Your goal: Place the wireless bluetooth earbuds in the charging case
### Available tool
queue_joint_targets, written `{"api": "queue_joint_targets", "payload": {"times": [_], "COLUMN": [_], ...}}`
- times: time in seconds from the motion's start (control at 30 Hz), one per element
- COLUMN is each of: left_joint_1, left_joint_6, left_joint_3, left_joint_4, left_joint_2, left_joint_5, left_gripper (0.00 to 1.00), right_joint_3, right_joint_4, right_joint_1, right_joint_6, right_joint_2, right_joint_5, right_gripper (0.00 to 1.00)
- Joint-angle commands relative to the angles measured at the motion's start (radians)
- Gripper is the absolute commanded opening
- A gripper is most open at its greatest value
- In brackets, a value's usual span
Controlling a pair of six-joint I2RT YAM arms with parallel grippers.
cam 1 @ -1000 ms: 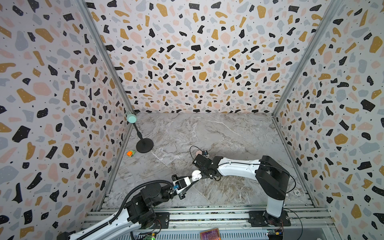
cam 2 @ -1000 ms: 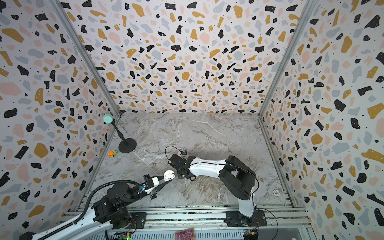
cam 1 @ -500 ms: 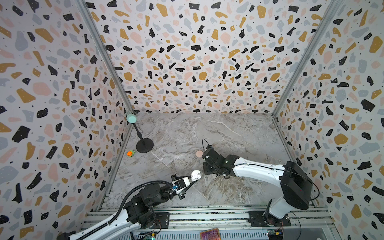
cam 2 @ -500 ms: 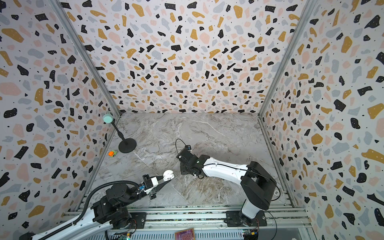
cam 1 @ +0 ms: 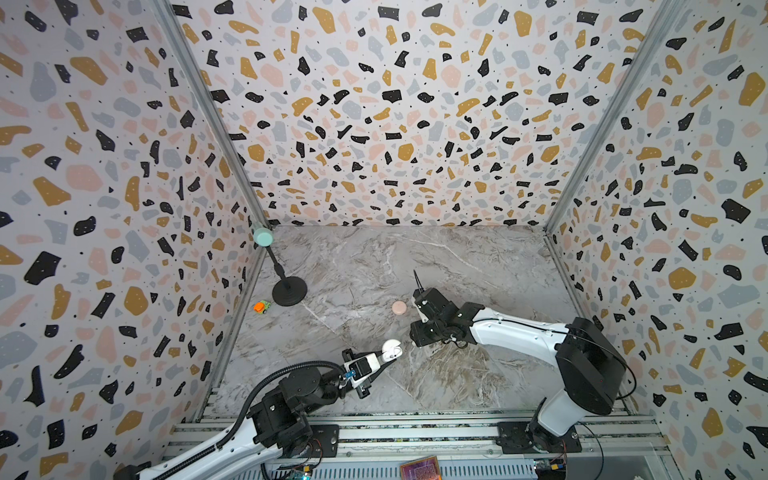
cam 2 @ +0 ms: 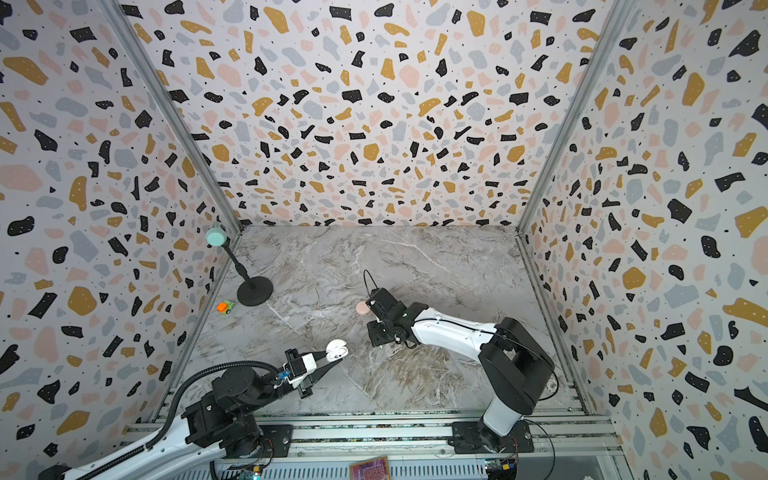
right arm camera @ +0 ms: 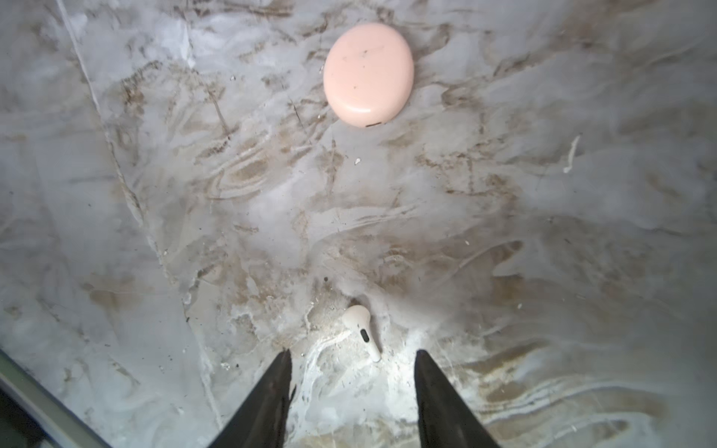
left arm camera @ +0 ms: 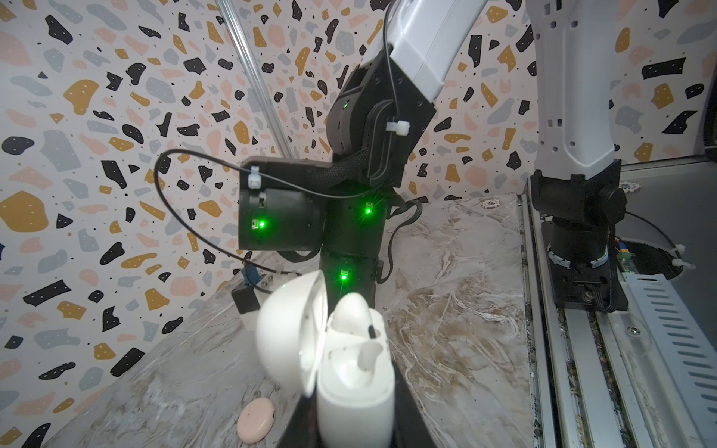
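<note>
So the left pincer [cam 1: 386, 360] grips one open white case [left arm camera: 351, 391] with one earbud [left arm camera: 351, 314] seated. The right pincer [right arm camera: 353, 353] is spread and empty by one loose earbud [right arm camera: 359, 320], one pink case [right arm camera: 368, 73] nearby on the table [right arm camera: 155, 194].

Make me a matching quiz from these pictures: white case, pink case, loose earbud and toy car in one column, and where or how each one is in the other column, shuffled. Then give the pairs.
Things
1. white case
2. pink case
3. loose earbud
4. toy car

States
A. lying on the marble table just ahead of the open right gripper
B. beside the black stand
C. lid open, held in the left gripper
D. lid closed, lying flat on the table, nothing touching it

Pairs: 1-C, 2-D, 3-A, 4-B
</note>
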Motion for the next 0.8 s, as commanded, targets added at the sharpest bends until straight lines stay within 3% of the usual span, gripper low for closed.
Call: {"api": "queue_joint_targets", "payload": {"times": [0.0,0.77], "left_joint_1": [-0.003,-0.003], "left_joint_6": [0.013,0.015], "left_joint_3": [-0.009,-0.011], "left_joint_4": [0.027,0.027], "left_joint_2": [-0.007,-0.007], "left_joint_5": [-0.011,-0.019], "left_gripper": [0.0,0.0], "right_joint_3": [0.05,0.122], "right_joint_4": [-0.06,-0.146], "right_joint_1": [0.005,0.046], "right_joint_6": [-0.063,-0.04], "right_joint_2": [0.016,0.139], "right_joint_5": [-0.013,0.069], "right_gripper": [0.51,0.37]}}
